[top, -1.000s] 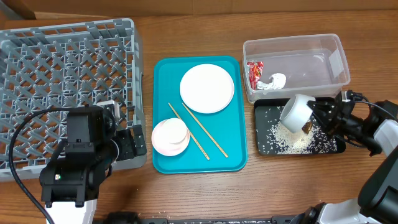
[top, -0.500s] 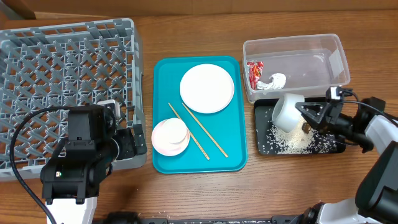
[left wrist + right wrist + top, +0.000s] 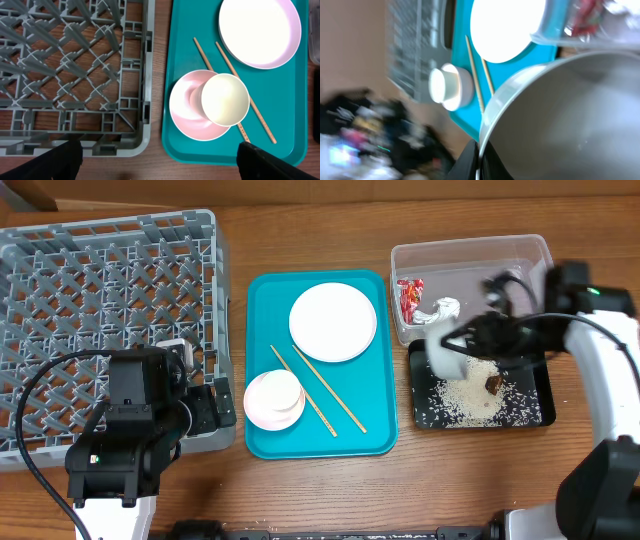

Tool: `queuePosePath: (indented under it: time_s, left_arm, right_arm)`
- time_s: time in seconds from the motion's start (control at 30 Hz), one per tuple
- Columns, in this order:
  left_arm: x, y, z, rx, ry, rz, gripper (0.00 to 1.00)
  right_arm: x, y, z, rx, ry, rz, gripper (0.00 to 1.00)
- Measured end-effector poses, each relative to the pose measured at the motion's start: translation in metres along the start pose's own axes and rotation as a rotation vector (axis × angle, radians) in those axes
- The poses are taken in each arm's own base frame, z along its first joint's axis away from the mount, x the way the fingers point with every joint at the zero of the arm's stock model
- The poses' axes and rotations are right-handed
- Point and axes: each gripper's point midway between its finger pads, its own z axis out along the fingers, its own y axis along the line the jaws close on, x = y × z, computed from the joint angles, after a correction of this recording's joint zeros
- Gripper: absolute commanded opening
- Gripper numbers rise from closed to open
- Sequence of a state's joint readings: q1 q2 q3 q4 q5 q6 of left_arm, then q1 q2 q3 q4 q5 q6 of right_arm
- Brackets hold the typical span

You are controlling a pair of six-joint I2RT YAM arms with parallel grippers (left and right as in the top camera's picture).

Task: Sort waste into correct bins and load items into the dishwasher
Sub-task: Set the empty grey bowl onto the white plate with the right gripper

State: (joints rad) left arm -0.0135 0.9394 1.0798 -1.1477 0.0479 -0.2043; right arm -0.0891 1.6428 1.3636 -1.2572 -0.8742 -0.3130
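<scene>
My right gripper (image 3: 470, 340) is shut on the rim of the white bowl (image 3: 443, 352), held tilted over the left end of the black tray (image 3: 530, 416); in the right wrist view the bowl (image 3: 570, 115) fills the frame. Rice grains (image 3: 465, 402) and a brown bit (image 3: 493, 384) lie in that tray. The clear tub (image 3: 500, 252) holds the red wrapper (image 3: 408, 297) and the white tissue (image 3: 441, 310). My left gripper (image 3: 157, 165) is open and empty by the front right corner of the grey dish rack (image 3: 100, 300).
The teal tray (image 3: 370, 435) carries the white plate (image 3: 333, 321), two chopsticks (image 3: 325, 395), and the white cup (image 3: 225, 99) resting in the pink bowl (image 3: 186, 115). The rack's lattice holds nothing that I can see.
My right arm has swung up and to the left, carrying the bowl from over the tray's middle to its left end. The left arm has not moved.
</scene>
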Motion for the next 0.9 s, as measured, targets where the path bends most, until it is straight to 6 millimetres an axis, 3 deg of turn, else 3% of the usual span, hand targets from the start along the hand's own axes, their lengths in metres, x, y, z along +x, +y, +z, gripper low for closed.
queuePosePath:
  time_s: [0.1,0.17,0.2,0.27,0.4,0.47,0.53,0.63,0.8,0.9]
  left_arm:
    - [-0.001,0.000,0.000,0.001,-0.004,0.000,1.00]
    - [-0.003,-0.001,0.000,0.002,-0.009,0.000,1.00]
    - [-0.003,-0.001,0.000,0.002,-0.010,0.000,1.00]
    - [-0.003,-0.001,0.000,0.002,-0.009,0.000,1.00]
    - [-0.003,-0.001,0.001,0.002,-0.008,0.000,1.00]
    - [-0.002,0.000,0.001,0.001,-0.007,0.000,1.00]
    - [-0.002,0.000,0.001,0.001,-0.007,0.000,1.00]
    - [-0.002,0.000,0.001,0.001,-0.007,0.000,1.00]
    - [0.001,0.006,0.001,-0.032,0.006,-0.003,1.00]
    - [0.009,0.015,0.000,-0.084,0.035,-0.016,1.00]
  right_arm:
    - [0.004,0.022,0.042,0.114,0.099,-0.201,0.04]
    - [-0.008,0.040,0.078,0.207,0.093,-0.408,0.04]
    - [-0.011,0.044,0.084,0.228,0.085,-0.447,0.04]
    - [-0.028,0.074,0.117,0.326,0.013,-0.664,0.04]
    - [-0.052,0.103,0.155,0.374,-0.102,-0.823,0.04]
    - [-0.053,0.095,0.177,0.390,-0.088,-0.834,0.04]
    - [-0.050,0.069,0.200,0.425,-0.034,-0.810,0.19]
    - [-0.043,0.043,0.218,0.455,0.025,-0.780,0.19]
    - [-0.033,0.035,0.216,0.472,0.077,-0.753,0.25]
    - [-0.023,0.038,0.203,0.486,0.134,-0.681,0.52]
